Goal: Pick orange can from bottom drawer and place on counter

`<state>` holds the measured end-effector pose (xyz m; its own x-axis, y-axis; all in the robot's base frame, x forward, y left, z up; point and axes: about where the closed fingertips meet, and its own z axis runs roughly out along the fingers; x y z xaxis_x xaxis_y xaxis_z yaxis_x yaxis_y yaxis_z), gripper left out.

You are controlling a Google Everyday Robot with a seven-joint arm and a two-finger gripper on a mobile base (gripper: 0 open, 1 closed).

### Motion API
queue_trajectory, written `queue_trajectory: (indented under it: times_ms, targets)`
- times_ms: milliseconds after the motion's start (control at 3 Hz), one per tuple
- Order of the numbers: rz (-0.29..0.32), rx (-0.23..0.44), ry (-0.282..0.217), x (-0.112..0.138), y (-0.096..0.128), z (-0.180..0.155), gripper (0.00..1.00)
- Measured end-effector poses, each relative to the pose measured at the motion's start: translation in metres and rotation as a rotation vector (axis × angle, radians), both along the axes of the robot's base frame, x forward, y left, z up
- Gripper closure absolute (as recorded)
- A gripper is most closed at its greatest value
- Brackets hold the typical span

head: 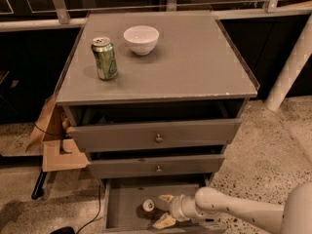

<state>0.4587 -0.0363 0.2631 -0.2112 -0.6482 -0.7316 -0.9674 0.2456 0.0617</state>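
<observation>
The orange can (148,207) stands upright on the floor of the open bottom drawer (126,206), its silver top showing. My gripper (163,210) reaches into the drawer from the right on a white arm. Its pale fingers are spread, one (166,198) behind the can's right side and one (163,222) in front of it. The can sits just left of the fingertips, at the mouth of the jaws, not gripped. The grey counter (195,57) tops the cabinet above.
A green can (104,57) and a white bowl (141,39) stand on the counter's left and back. The two upper drawers (156,136) with brass knobs are slightly open. A cardboard box (51,140) sits left of the cabinet. A white post (292,67) stands at right.
</observation>
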Motion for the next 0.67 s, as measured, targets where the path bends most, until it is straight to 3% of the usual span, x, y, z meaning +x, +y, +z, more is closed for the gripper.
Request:
queue_trajectory:
  times_ms: [667]
  targets:
    - [-0.057,0.011,-0.024,0.026,0.011,-0.038,0.3]
